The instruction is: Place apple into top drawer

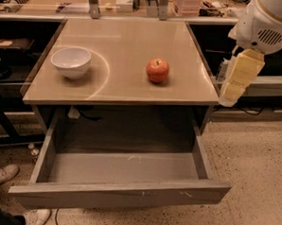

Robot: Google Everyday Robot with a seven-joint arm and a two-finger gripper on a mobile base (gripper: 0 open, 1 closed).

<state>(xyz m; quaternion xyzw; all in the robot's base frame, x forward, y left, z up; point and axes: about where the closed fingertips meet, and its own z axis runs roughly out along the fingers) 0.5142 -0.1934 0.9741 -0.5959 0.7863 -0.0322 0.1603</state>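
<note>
A: Setting?
B: Lab room. Speckled floor point(252, 153), cluttered bench along the back wall. In the middle, a beige tabletop point(126, 38) on a grey cabinet, with dark shelving on both sides.

A: Gripper?
B: The gripper point(238, 77) is off the tabletop, just past its right edge, beside the front half and pointing down. Nothing visible in it. Open or closed: cannot tell from this angle.

A: Arm pose?
B: The white wrist housing point(268, 24) sits above the gripper, out beyond the right edge. The rest of the arm is out of frame. The tool is beside the surface, not over it. My read is that the reach is under way.

A: Apple?
B: The apple point(157, 70) is on the tabletop, stem up. It's right of centre and nearer the front edge than the back. Nothing is touching it, and it's well apart from the gripper.

A: Anything else up there?
B: A white bowl point(71, 61) near the left edge, toward the front-left corner and well apart from the apple. Looks empty.

A: Drawer?
B: The top drawer point(124, 168) is pulled out below the front edge. Its bottom is bare and the front panel has a few scuffs.

A: Progress?
B: Early, I'd say. The drawer is open, so that precondition is met. The rest of the approach, the grasp, lift, carry over the front edge and release are all left to do.

A: Risks?
B: My guess is that a round apple rolls if nudged off-centre. The carry also has to clear the front edge before lowering.
</note>
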